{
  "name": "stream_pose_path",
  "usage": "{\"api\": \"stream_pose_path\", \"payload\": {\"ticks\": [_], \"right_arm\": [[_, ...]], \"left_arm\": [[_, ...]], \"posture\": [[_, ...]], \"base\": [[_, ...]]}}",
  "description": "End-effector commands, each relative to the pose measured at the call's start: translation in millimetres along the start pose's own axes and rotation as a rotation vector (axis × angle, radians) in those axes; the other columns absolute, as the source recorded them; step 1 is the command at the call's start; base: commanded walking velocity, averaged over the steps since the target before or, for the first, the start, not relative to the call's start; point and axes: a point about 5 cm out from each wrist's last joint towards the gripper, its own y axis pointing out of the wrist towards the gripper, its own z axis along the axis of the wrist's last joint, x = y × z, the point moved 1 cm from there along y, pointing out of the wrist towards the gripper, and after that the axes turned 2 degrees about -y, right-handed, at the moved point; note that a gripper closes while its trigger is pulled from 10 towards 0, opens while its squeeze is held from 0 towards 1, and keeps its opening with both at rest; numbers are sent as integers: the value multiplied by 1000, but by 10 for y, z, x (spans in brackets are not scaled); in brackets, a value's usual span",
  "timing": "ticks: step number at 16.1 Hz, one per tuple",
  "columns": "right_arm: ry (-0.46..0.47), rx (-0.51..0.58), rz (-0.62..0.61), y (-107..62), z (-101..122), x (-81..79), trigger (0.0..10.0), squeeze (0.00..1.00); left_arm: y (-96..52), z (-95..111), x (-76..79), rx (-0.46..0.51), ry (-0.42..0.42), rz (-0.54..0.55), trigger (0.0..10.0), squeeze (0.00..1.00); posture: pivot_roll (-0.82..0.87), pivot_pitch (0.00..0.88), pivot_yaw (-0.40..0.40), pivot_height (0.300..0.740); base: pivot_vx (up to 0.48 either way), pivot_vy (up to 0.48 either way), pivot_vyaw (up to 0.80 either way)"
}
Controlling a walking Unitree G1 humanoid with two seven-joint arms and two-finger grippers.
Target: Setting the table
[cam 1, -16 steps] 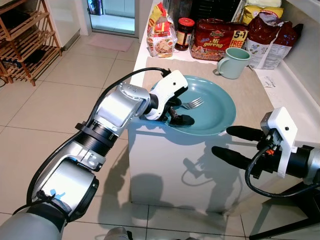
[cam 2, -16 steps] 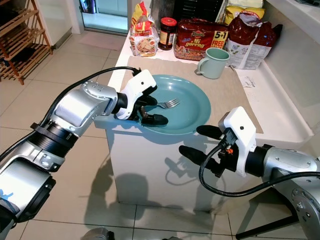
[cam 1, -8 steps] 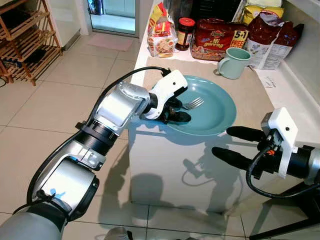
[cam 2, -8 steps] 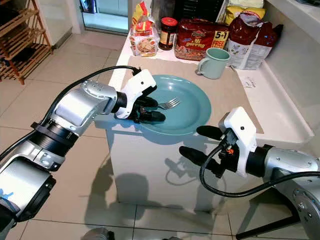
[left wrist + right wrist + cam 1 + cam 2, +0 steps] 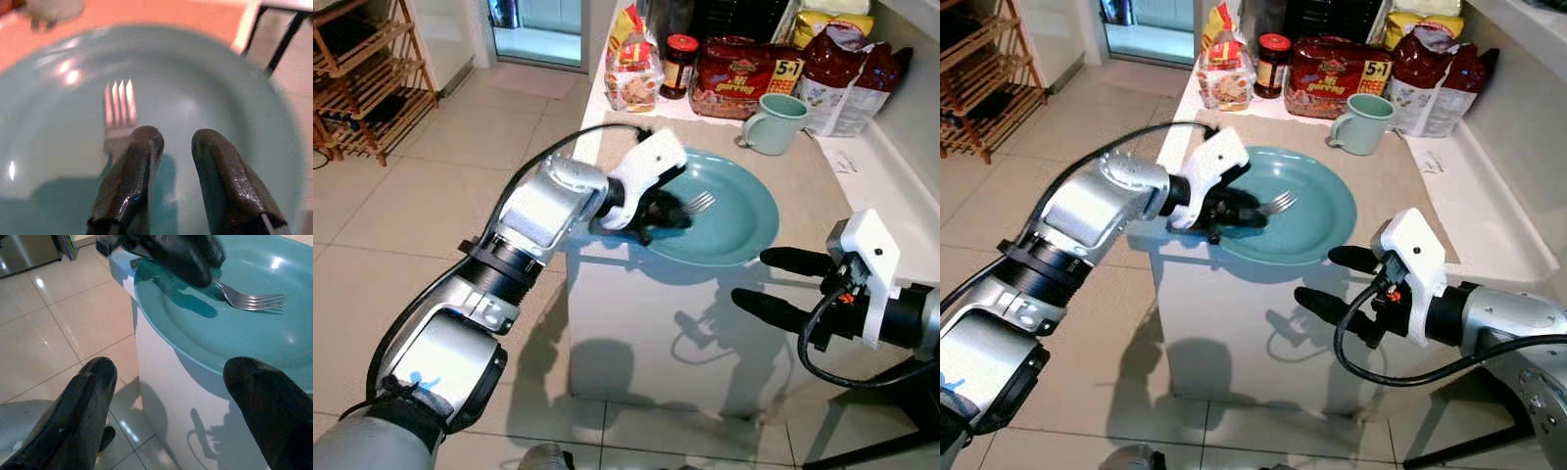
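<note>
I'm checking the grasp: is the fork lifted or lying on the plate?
Lying on the plate: the left gripper is only over the fork's handle, tines resting on the teal plate, as the right wrist view shows.

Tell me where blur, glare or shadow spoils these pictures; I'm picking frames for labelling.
Left wrist view: soft throughout, the fork tines blurred, bright glints on the teal plate. Right wrist view: the right tool near the lens is out of focus, the left tool smeared. Both eye views: sharp, with the arms' shadows on the counter's white side.
</note>
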Motion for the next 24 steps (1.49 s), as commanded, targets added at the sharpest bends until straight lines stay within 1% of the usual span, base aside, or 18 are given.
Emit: {"api": "stream_pose_path", "payload": {"ticks": [1, 3, 5, 6, 7, 9, 11, 12, 13, 16, 20, 22, 23, 24], "right_arm": [[-10, -5, -8, -30, 17, 22, 10000, 0], [-13, -7, -4, -24, 13, 25, 10000, 0], [-16, -7, -3, -20, 14, 31, 10000, 0], [-18, -7, -3, -20, 15, 35, 10000, 0], [-20, -6, -3, -20, 18, 37, 10000, 0], [-23, -6, -4, -20, 20, 43, 10000, 0], [-24, -5, -1, -18, 21, 41, 10000, 0], [-25, -5, -1, -16, 20, 41, 10000, 0], [-25, -6, 3, -14, 19, 38, 10000, 0], [-18, -25, 46, -14, -11, 3, 10000, 0], [-22, -24, 71, -9, 4, -30, 10000, 0], [-21, -29, 77, -12, -6, -38, 10000, 0], [-23, -32, 75, -15, -7, -35, 10000, 0], [-23, -33, 75, -16, -8, -33, 10000, 0]], "left_arm": [[-27, 102, 20, 17, 23, -17, 10000, 1000], [-29, 112, 17, 17, 30, -18, 10000, 1000], [-18, 61, -21, -15, 48, 17, 10000, 1000], [0, 1, -59, -54, 70, 61, 10000, 1000], [15, -31, -73, -72, 80, 78, 10000, 1000], [27, -27, -71, -68, 69, 77, 10000, 1000], [45, -37, -116, -69, 48, 111, 10000, 1000], [53, -59, -138, -78, 37, 121, 10000, 180], [65, -75, -174, -82, 23, 144, 10000, 0], [113, -169, -198, -107, -27, 147, 10000, 0], [162, -261, -234, -137, -36, 175, 10000, 0], [169, -311, -232, -165, -15, 167, 10000, 0], [170, -313, -235, -166, -15, 165, 8510, 0], [171, -312, -237, -166, -15, 165, 4353, 0]], "posture": [[13, 8, -90, 740], [10, 0, -91, 740], [9, 0, -91, 740], [8, 0, -91, 740], [6, 0, -89, 740], [6, 0, -89, 740], [5, 0, -88, 740], [4, 0, -89, 740], [3, 0, -89, 740], [3, 0, -89, 740], [-1, 0, -88, 740], [-1, 0, -88, 740], [0, 0, -87, 740], [0, 0, -87, 740]], "base": [[0, 0, 0], [0, 0, 0], [0, 0, 0], [0, 0, 0], [0, 0, 0], [0, 0, 0], [0, 0, 0], [0, 0, 0], [0, 0, 0], [0, 0, 0], [0, 0, 0], [0, 0, 0], [0, 0, 0], [0, 0, 0]]}}
